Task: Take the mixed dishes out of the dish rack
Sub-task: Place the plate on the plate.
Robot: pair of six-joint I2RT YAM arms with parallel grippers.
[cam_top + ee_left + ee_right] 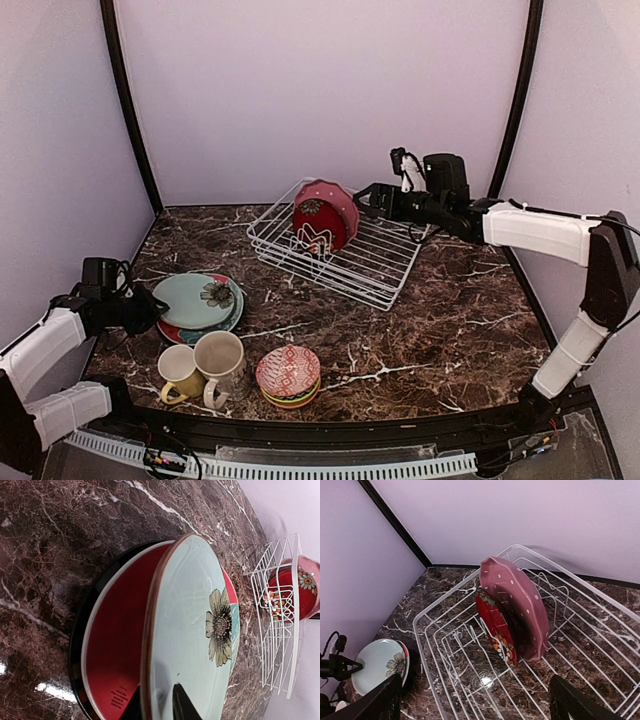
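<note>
The dish rack (370, 270) holds 2 upright plates, pink plate (338, 198) beside red plate (314, 222). The right gripper (365, 200), jaws spread wide, hangs over the rack's far edge — it should straddle the pink rim squarely. The left gripper (150, 305) sits left of the rack — grip unreadable.

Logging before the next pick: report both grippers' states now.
Left gripper: astride the pale-green floral plate's rim; whether it grips cannot be told.
Right gripper: open, empty, facing the dish rack.

Left arm (45, 345) and right arm (535, 230) wear white shells, black joints, black cables.
</note>
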